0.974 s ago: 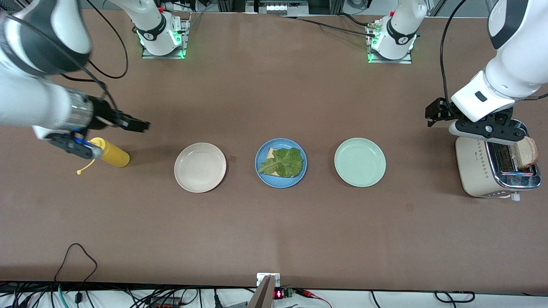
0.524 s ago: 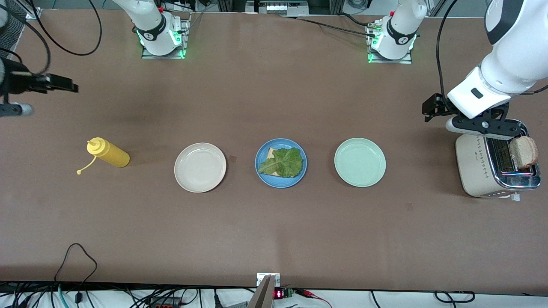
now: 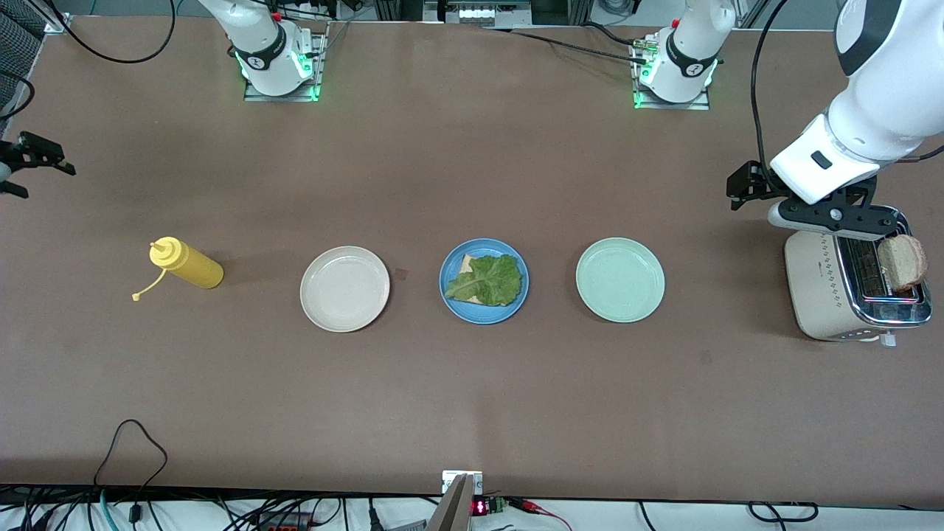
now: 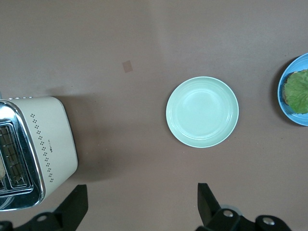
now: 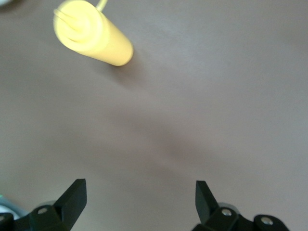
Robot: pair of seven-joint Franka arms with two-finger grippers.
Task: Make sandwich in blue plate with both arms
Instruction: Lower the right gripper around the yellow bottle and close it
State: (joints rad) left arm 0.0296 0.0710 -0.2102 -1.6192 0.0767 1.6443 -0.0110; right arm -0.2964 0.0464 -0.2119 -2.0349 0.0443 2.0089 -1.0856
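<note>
The blue plate (image 3: 451,299) sits mid-table and holds one toast slice (image 3: 465,263) with a ruffled green lettuce leaf (image 3: 492,280) on top. A second toast slice (image 3: 901,262) stands in the toaster (image 3: 818,287) at the left arm's end. My left gripper (image 3: 837,220) hangs over the toaster's edge, open and empty (image 4: 141,202). My right gripper (image 3: 46,153) is at the right arm's end of the table, over bare table, open and empty (image 5: 139,199). The plate's edge and lettuce (image 4: 298,91) show in the left wrist view.
A beige plate (image 3: 344,288) and a pale mint plate (image 3: 619,279) (image 4: 202,111) flank the blue plate. A yellow squeeze bottle (image 3: 186,263) (image 5: 94,36) lies toward the right arm's end. The toaster also shows in the left wrist view (image 4: 48,139).
My right arm has pulled back from above the yellow bottle toward its end of the table. My left gripper held still over the toaster.
</note>
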